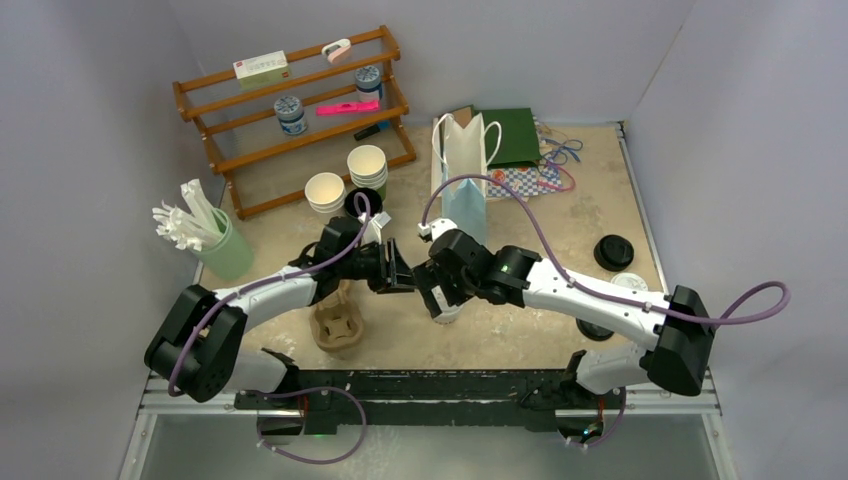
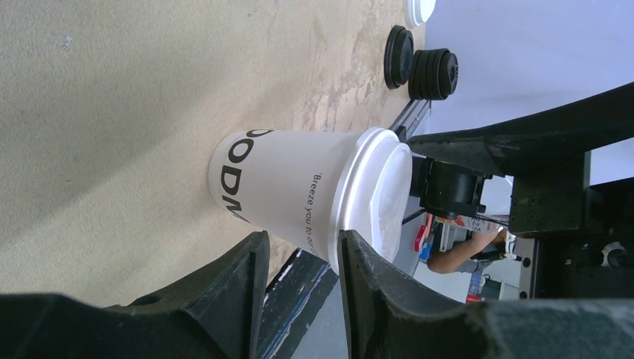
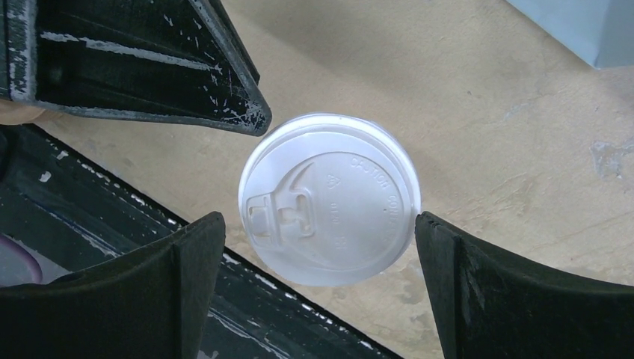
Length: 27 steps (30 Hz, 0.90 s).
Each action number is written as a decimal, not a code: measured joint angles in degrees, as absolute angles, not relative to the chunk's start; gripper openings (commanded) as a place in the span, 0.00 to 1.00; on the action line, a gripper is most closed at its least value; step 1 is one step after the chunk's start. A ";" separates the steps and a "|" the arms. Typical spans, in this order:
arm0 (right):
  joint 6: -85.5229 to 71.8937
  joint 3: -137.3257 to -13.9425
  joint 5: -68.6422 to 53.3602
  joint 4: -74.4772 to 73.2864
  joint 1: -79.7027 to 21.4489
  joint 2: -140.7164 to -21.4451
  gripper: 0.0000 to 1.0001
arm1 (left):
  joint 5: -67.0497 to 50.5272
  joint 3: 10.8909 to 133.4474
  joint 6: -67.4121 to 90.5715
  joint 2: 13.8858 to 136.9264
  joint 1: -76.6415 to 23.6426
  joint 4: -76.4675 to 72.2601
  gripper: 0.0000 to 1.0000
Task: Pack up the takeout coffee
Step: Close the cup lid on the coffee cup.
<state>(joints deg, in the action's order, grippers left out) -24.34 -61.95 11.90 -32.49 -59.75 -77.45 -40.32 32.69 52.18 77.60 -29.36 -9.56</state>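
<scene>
Coffee cup (image 2: 284, 187) of cream-white paper, white plastic lid (image 3: 329, 198), between wide-spread fingers (image 3: 508, 299) of right gripper (image 3: 318, 239). Left gripper (image 2: 301, 250) parted, empty, alongside.

Left gripper (image 1: 398, 273) and right gripper (image 1: 441, 304) nearly touching, brown carrier (image 1: 337, 326) nearby, 1 upright bag (image 1: 463, 180) behind.

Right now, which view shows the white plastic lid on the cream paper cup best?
Right wrist: straight down on the white plastic lid, sip hole and embossing clear. Left wrist shows it edge-on; in top external the right arm mostly hides it.
</scene>
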 measured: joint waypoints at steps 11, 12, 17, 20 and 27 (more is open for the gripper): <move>-24.38 -61.89 12.23 -32.14 -59.99 -79.90 0.91 | -41.06 32.71 52.95 77.97 -29.85 -10.59 0.42; -24.38 -61.89 12.27 -32.21 -60.01 -79.90 0.90 | -41.21 32.80 52.93 78.22 -29.91 -10.61 0.42; -24.38 -61.91 12.12 -32.32 -60.01 -79.90 0.86 | -41.36 33.12 52.88 78.87 -30.02 -10.68 0.42; -24.38 -61.91 12.10 -32.38 -60.01 -79.90 0.84 | -41.36 33.12 52.73 78.89 -30.02 -10.63 0.42; -24.49 -61.91 12.29 -32.49 -60.07 -79.99 0.83 | -41.85 34.09 51.31 79.85 -30.11 -9.54 0.41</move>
